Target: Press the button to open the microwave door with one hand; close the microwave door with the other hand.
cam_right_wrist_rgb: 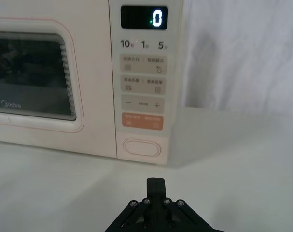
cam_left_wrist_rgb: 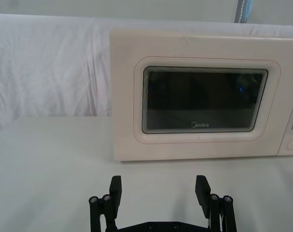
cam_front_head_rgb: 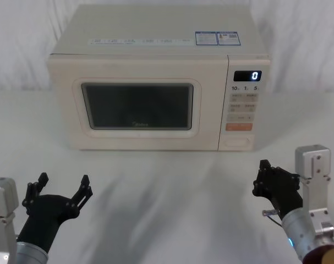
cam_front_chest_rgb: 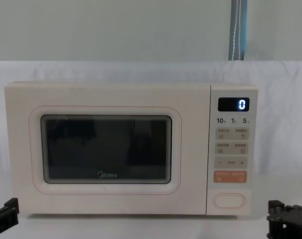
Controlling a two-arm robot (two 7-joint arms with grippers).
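Sitting shut on the bench (cam_front_head_rgb: 167, 181), the microwave (cam_front_head_rgb: 155, 55) has its door (cam_front_head_rgb: 139, 104) flush and button (cam_front_head_rgb: 236, 142) at its lower right corner. Before it, the left pincer (cam_front_head_rgb: 63, 187) is spread; the right pincer (cam_front_head_rgb: 264, 175) is pressed together.

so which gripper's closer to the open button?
Right. The right gripper hovers above the table just in front of the button, fingers shut. The left gripper, open, is far across, before the door's left side.

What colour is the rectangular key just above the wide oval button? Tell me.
Orange key, above the cream button; clearest in the right wrist view.
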